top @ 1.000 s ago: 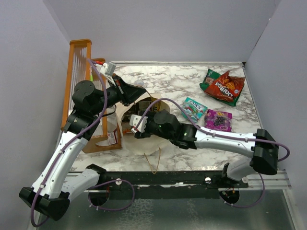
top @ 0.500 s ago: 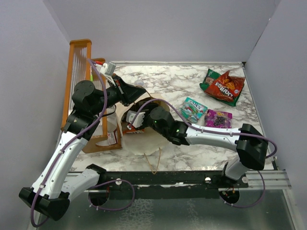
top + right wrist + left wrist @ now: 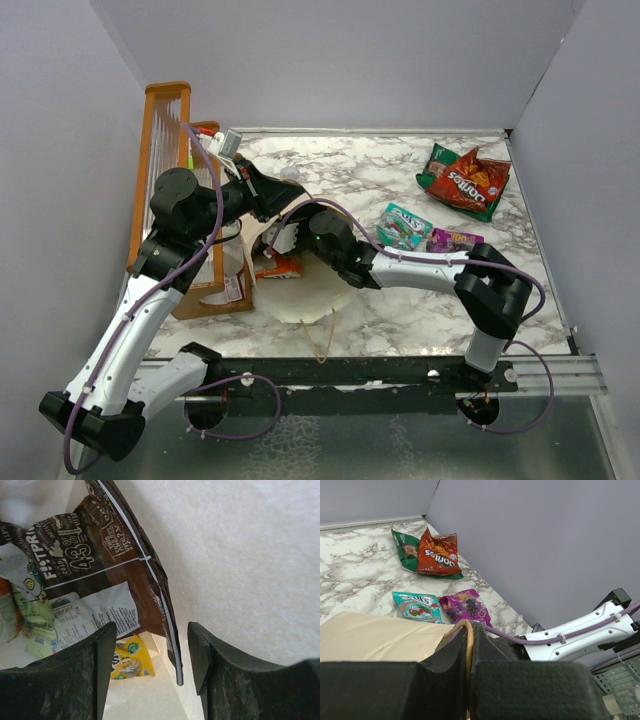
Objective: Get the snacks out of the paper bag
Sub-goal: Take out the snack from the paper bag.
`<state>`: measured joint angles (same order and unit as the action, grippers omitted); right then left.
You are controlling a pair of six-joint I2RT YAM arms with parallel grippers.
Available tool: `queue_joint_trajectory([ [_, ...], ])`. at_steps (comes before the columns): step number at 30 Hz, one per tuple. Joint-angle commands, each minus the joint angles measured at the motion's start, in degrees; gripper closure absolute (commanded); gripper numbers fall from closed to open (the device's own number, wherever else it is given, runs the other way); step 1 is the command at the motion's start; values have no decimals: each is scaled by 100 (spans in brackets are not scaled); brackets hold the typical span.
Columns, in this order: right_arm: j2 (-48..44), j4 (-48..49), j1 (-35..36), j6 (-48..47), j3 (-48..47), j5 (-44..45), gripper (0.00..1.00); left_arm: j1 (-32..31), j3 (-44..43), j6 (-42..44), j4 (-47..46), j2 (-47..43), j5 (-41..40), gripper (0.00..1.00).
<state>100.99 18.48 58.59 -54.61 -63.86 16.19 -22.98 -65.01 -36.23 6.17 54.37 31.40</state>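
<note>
Inside paper bag (image 3: 375, 635), on desk (image 3: 360, 170): brown chip bag (image 3: 100, 565) between parted fingers of right pincer (image 3: 150, 650), ungripped. Light, crinkly, slick film; best pinched at stiff edge seam. Left pincer (image 3: 469, 628) clamped on bag rim.

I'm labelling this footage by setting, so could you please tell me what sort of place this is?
Probably a robot test cell, not a home: a marble-patterned table boxed in by plain lavender walls, with chip bags and a paper bag staged on it.
</note>
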Motion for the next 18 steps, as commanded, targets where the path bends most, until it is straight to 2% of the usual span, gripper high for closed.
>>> queue_joint_trajectory([
  [1, 248, 627, -79, -252, -200, -243, 46, 13, -183, 81, 20, -102, -144, 100],
  [10, 539, 932, -93, -176, -287, -555, 69, 13, -194, 119, 98, -131, -224, 100],
  [18, 447, 754, -98, -22, -324, -620, 96, 13, -195, 131, 135, -118, -288, 100],
])
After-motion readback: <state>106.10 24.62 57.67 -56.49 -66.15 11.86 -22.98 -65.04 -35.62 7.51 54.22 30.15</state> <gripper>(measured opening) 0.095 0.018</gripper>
